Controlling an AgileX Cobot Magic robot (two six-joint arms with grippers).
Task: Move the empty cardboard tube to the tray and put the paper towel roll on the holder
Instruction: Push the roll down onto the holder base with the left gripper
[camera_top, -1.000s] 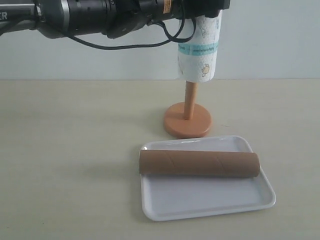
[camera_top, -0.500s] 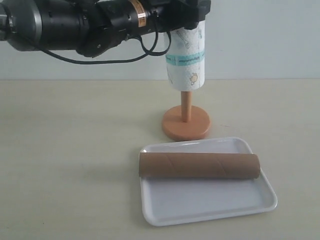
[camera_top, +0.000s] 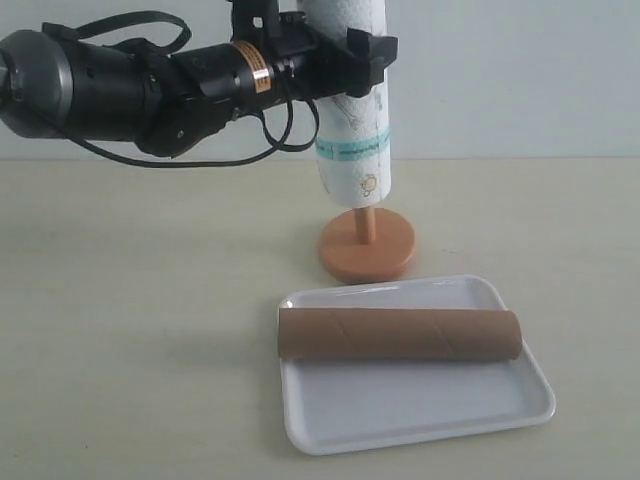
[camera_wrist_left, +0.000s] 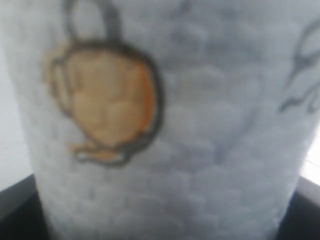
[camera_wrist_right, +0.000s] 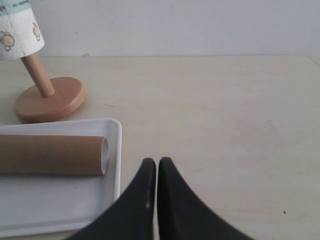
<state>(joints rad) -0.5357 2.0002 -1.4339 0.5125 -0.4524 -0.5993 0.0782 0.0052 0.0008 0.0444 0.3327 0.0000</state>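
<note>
Left gripper (camera_top: 352, 52) clamps paper towel roll (camera_top: 352, 140), threaded partway on holder (camera_top: 368, 252) pole, slightly tilted: straighten, lower to base, then release. Empty cardboard tube (camera_top: 400, 334) lies in tray (camera_top: 420, 415). Right gripper (camera_wrist_right: 156, 167) closed.

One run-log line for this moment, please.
left gripper: shut on paper towel roll | roll: on holder pole, above base | cardboard tube: lying on tray | right gripper: shut, empty
</note>
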